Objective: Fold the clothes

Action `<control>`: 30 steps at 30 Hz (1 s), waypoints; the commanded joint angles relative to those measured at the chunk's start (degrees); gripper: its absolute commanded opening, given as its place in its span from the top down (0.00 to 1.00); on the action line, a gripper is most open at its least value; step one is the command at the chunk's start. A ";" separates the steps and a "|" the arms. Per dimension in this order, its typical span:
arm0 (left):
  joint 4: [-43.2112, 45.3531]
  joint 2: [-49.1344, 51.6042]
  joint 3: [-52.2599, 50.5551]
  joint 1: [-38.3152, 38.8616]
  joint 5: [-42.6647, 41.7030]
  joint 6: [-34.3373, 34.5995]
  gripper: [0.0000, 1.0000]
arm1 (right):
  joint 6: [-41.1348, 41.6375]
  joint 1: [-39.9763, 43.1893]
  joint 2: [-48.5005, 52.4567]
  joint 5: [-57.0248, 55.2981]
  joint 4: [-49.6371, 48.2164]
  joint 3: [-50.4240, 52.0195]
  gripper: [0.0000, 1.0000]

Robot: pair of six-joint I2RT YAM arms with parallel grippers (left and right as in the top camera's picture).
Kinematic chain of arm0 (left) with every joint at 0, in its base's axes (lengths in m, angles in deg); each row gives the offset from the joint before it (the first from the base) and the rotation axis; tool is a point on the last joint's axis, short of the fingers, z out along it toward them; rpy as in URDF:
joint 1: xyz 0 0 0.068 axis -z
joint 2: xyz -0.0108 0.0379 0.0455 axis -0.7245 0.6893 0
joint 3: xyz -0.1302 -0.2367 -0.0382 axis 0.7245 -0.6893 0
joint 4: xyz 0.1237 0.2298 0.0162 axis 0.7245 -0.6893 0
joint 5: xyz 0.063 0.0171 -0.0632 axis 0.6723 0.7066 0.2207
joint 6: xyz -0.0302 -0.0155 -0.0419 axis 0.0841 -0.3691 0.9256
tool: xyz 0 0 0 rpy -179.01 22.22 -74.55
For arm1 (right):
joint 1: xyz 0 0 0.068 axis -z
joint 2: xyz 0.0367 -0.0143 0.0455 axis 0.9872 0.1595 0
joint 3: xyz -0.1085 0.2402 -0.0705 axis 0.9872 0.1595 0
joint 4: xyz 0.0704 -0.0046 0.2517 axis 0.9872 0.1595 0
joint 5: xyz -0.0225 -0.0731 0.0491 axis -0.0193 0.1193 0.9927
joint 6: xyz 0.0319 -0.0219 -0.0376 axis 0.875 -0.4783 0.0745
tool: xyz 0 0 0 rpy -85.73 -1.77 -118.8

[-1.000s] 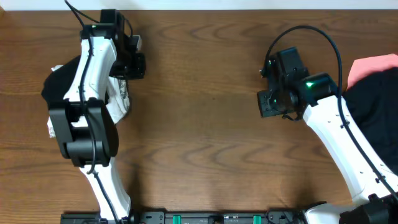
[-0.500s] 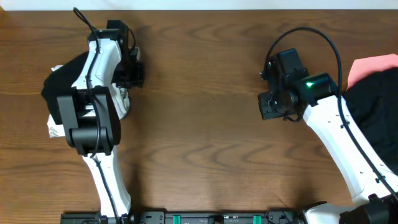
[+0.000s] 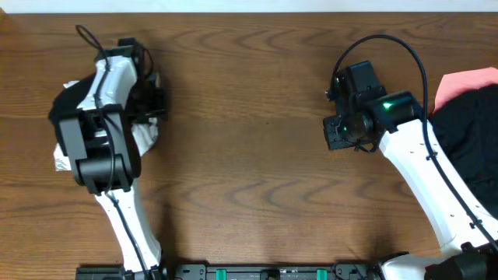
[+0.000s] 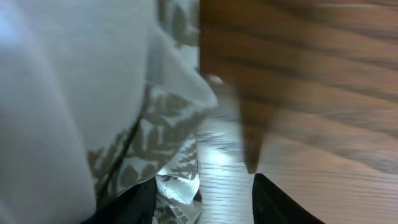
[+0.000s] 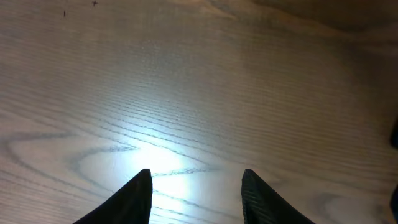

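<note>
Wood table (image 3: 257,163), dark brown w/ wavy grain, fills nearly the whole overhead view. Thin pale strip (image 3: 311,5) along far edge, can't tell if wall or floor. Black rail (image 3: 257,272) w/ green bits at near edge. Bright glare (image 5: 165,165) on wood in right wrist view.

Layout from my station:
Left heap (image 3: 68,99) under my left arm (image 3: 101,148); right heap (image 3: 475,124) at right edge of table (image 3: 249,155).

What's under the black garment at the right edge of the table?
A pink piece pokes out from beneath the far edge of the black garment. How far it runs underneath, and whether anything else lies there, is covered by the black fabric.
</note>
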 commanded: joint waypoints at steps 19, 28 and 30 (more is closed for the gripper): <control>1.95 1.03 -1.36 -12.37 -2.64 2.73 0.27 | 0.37 0.42 0.28 0.24 0.26 0.15 0.57; 1.95 -5.27 -0.59 -10.60 -4.42 1.16 0.22 | 0.39 0.42 0.28 0.24 -0.20 0.15 0.58; 1.92 -8.11 -0.59 -9.86 -5.05 1.03 0.22 | 0.46 0.42 0.28 0.24 -0.50 0.15 0.58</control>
